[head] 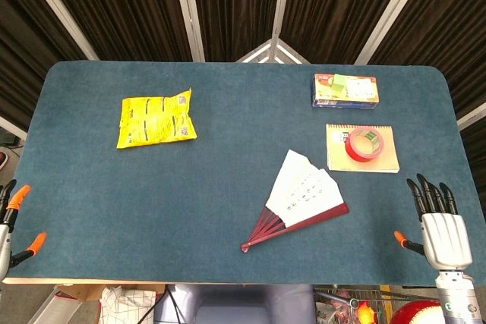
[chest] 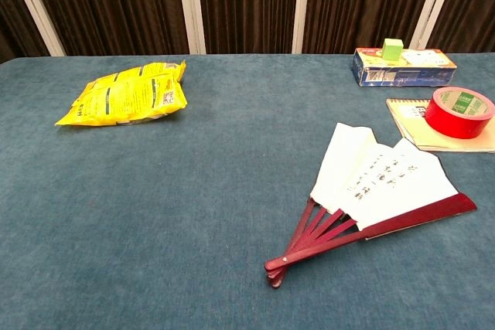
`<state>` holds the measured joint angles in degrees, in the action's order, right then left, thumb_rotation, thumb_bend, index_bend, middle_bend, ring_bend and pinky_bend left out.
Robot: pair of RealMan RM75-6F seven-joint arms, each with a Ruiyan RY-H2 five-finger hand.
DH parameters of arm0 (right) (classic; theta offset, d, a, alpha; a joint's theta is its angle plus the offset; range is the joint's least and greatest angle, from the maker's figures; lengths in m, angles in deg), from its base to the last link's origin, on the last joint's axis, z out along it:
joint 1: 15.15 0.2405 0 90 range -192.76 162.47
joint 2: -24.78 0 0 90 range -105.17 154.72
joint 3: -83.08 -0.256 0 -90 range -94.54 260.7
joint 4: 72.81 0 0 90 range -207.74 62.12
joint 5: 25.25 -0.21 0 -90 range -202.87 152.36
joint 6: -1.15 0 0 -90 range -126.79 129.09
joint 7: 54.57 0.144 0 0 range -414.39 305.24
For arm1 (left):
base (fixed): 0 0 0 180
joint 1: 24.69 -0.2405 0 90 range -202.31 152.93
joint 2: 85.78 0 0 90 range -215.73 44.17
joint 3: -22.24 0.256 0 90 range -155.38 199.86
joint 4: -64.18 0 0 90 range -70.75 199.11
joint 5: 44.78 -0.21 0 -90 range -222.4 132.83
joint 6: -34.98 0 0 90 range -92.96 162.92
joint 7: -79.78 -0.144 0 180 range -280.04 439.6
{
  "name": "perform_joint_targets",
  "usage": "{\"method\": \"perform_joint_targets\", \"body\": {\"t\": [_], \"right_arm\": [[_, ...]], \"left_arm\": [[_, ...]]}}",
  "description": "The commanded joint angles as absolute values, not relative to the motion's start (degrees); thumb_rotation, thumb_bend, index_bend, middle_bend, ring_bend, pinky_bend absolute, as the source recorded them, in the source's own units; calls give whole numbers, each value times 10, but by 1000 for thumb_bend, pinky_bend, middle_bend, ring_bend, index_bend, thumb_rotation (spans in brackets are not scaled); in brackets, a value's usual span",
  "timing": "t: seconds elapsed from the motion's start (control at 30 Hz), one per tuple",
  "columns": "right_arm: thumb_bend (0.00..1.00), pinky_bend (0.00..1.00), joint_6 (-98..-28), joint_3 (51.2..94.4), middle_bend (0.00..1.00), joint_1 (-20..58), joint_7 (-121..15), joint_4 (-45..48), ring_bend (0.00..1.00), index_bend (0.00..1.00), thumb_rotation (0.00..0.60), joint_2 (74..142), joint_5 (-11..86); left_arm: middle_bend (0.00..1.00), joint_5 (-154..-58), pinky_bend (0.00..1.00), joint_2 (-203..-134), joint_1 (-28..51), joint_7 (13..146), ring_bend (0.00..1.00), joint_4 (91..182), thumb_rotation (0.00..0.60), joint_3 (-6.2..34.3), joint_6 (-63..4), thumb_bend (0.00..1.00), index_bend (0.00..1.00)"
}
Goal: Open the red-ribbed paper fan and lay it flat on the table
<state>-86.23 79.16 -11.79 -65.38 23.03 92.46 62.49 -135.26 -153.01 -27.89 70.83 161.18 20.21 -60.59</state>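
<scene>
Head view shows my right hand [head: 445,227] at the near worktop [head: 228,187] edge, fingers spread and holding nothing; my left hand [head: 11,221] barely shows, but it is open and holding nothing. Beyond lies the fan [head: 300,201], partly spread. I'd pin the ribs and sweep the paper wider, gently.

Right hand [head: 444,227] at the near right edge, back up, black fingers [head: 430,193] straight and slightly spread — holding nothing, left hand [head: 11,221] barely in view at the near left edge — orange-tipped fingers apart
</scene>
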Motion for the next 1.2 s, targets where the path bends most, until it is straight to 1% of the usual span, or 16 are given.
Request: {"method": "perform_joint_targets", "body": {"t": [0.03,0.3,0.57,0.73,0.87,1.03,1.2], "right_arm": [[101,76,-861,792,49,-117,-654,230,114,74,600,925,625],[102,76,-860,794,49,-115,-651,230,114,77,600,925,630],[102,98,-857,801,49,-110,-628,229,114,197,600,934,651],[102,98,-847,816,49,-99,-641,212,114,251,600,970,682],[101,98,-836,828,49,-93,-658,190,114,256,600,1003,701],[102,98,-825,842,49,-89,-681,168,116,275,600,1037,717],[102,98,-822,846,49,-84,-689,150,124,294,600,1071,729]], "left_arm": [[0,-1353,0,-1530,-280,709,0,1612,600,202,-608,317,128],[0,-1362,0,-1532,-285,708,0,1612,600,204,-621,317,128],[0,-1357,0,-1534,-278,699,0,1610,600,206,-603,317,128],[0,-1370,0,-1527,-287,711,0,1615,600,209,-623,316,127],[0,-1374,0,-1530,-293,723,0,1612,600,207,-640,316,127],[0,-1360,0,-1530,-289,716,0,1615,600,205,-625,316,127],[0,-1364,0,-1531,-286,709,0,1616,600,210,-616,315,127]]}}
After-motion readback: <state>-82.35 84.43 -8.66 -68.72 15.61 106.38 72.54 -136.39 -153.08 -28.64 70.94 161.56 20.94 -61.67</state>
